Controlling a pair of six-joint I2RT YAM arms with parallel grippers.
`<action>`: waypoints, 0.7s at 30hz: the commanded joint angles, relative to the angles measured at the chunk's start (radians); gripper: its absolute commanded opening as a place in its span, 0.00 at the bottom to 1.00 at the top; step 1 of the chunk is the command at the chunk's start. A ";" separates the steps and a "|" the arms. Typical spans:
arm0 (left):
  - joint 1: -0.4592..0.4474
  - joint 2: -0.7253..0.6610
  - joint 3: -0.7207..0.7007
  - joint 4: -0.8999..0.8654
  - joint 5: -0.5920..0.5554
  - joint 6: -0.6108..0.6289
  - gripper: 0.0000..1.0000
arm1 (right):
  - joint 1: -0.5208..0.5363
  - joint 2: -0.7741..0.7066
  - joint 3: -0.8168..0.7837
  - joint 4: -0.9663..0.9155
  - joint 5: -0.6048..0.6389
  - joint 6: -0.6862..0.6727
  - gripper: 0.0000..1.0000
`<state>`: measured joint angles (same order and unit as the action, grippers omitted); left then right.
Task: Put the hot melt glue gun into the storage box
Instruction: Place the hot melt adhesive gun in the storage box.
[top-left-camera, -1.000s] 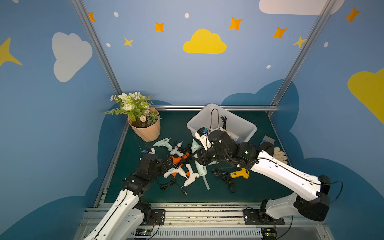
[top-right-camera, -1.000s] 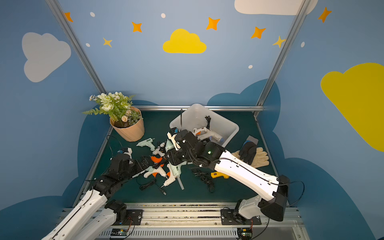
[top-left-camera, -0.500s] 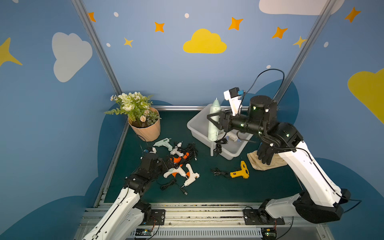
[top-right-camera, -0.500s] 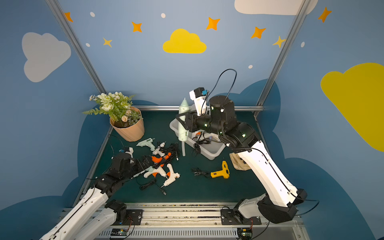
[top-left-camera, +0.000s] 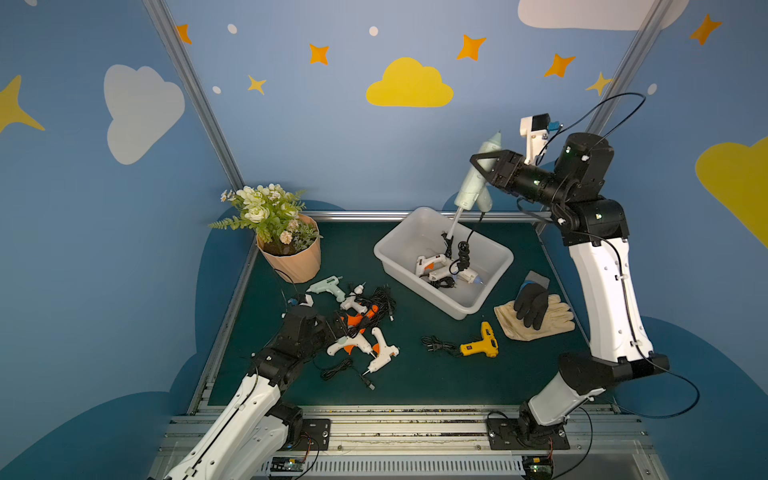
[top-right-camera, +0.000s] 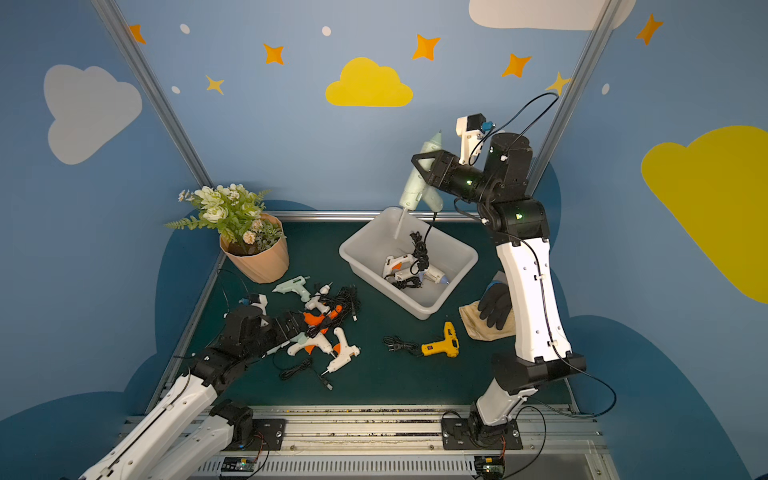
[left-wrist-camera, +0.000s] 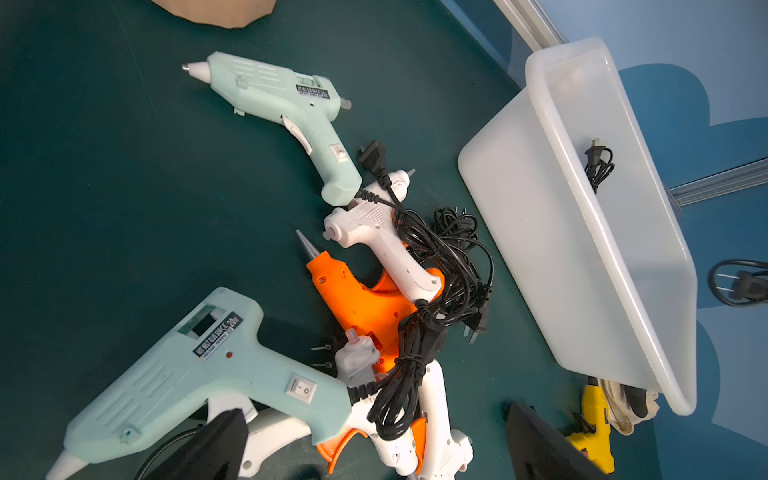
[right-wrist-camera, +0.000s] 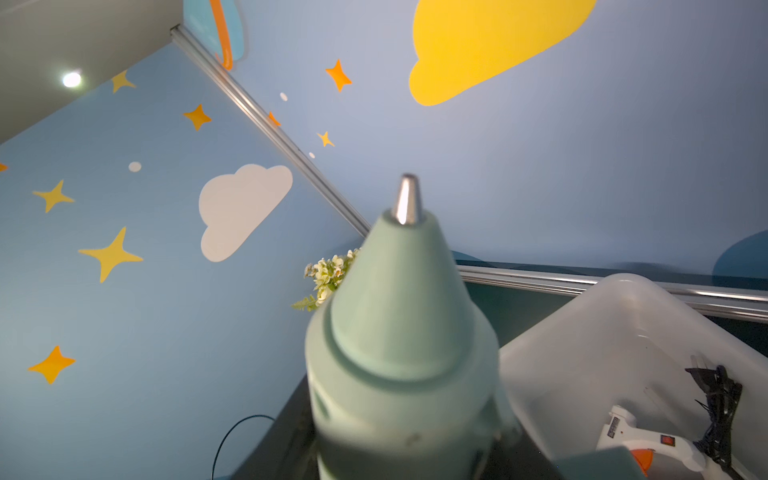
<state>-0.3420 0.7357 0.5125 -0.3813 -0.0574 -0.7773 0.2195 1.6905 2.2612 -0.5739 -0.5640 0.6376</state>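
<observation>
- The right arm stands tall, its forearm reaching level toward the back wall, high above the table.
- The right gripper (top-left-camera: 484, 166) is clamped across the body of a mint-green glue gun (top-left-camera: 471, 187).
- The gun is held in the air over the back edge of the storage box (top-left-camera: 409, 243). It is tilted, with the metal nozzle up and the handle pointing down.
- Its black cord (top-left-camera: 461, 253) hangs in a bundle down into the box, where two white glue guns (top-left-camera: 432, 264) already lie.
- The left arm lies low and stretched forward, with the left gripper (top-left-camera: 336, 328) at the edge of a pile of glue guns (top-left-camera: 361, 332) on the green mat. Its jaws are spread wide and hold nothing.
- In the left wrist view only two dark fingertips (left-wrist-camera: 216, 444) show, cut off at the frame's edge.
- In the right wrist view the held gun is blurred and fills the middle, and the gripper's fingers cannot be made out.
- In both top views the gripper covers part of the gun's side.
- The gun is pale mint plastic with a cone-shaped front and a small silver tip.
</observation>
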 joint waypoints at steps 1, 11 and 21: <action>0.006 -0.021 0.022 -0.020 -0.013 0.017 1.00 | -0.046 0.031 0.010 0.098 -0.085 0.068 0.00; 0.005 -0.028 0.029 -0.032 -0.015 0.031 1.00 | -0.077 0.061 -0.193 0.046 0.040 -0.090 0.00; 0.008 -0.035 0.049 -0.059 -0.007 0.035 1.00 | -0.062 0.155 -0.232 -0.115 0.186 -0.351 0.00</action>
<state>-0.3386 0.7078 0.5301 -0.4198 -0.0666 -0.7578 0.1501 1.8271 2.0296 -0.6552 -0.4397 0.4076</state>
